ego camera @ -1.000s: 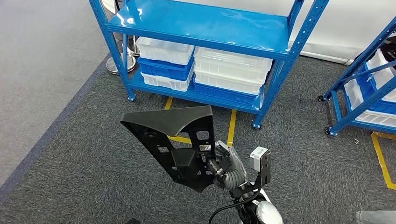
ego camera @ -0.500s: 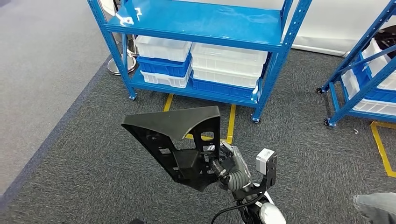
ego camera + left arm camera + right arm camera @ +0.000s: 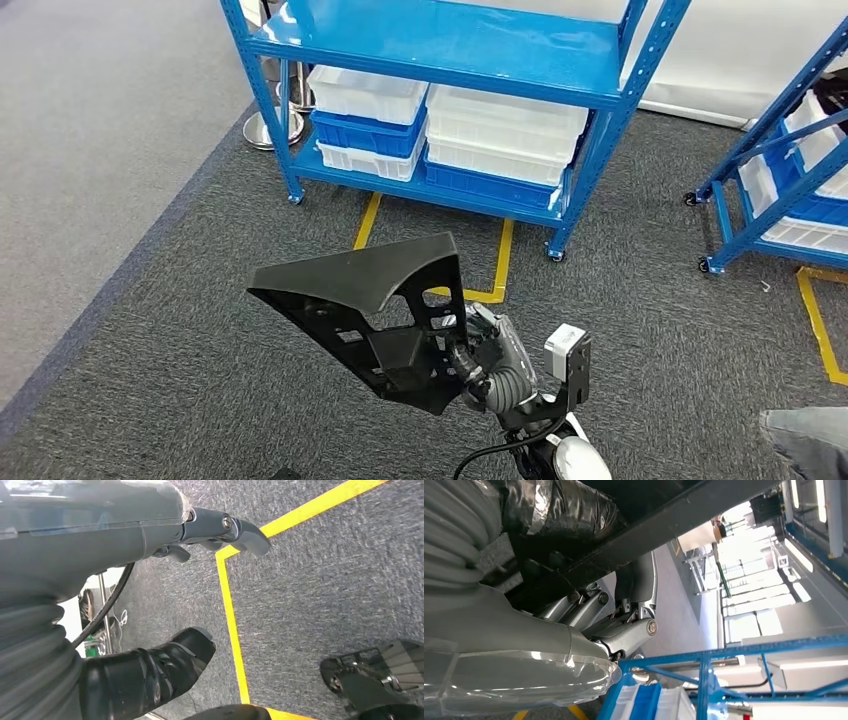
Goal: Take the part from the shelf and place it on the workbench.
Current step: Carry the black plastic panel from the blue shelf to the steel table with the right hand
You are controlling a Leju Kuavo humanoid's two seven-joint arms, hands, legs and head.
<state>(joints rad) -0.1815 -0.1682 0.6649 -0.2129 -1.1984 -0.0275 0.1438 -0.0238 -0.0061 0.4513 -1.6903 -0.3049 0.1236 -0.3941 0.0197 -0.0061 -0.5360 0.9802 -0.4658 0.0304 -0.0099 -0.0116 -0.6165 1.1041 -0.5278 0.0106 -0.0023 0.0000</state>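
The part [image 3: 370, 300] is a large black plastic panel, wedge-shaped with cut-outs and a curved upper face. My right hand [image 3: 490, 365] grips it by its right edge and holds it in the air over the carpet, in front of the shelf. In the right wrist view, the part's dark underside [image 3: 674, 505] crosses over my right hand [image 3: 589, 615], whose fingers curl against it. My left hand [image 3: 100, 540] hangs over the carpet with its thumb and fingers apart and nothing between them.
A blue metal shelf [image 3: 450, 45] stands ahead, with white and blue bins [image 3: 500, 130] stacked on its lower level. A second blue rack [image 3: 790, 170] stands at the right. Yellow tape [image 3: 497, 270] marks the dark carpet. A grey shape [image 3: 805, 440] sits at the lower right edge.
The whole picture has shifted, so the camera has moved; the shelf now sits a little further right. The part stays in my right hand, slightly lower and further left in the picture.
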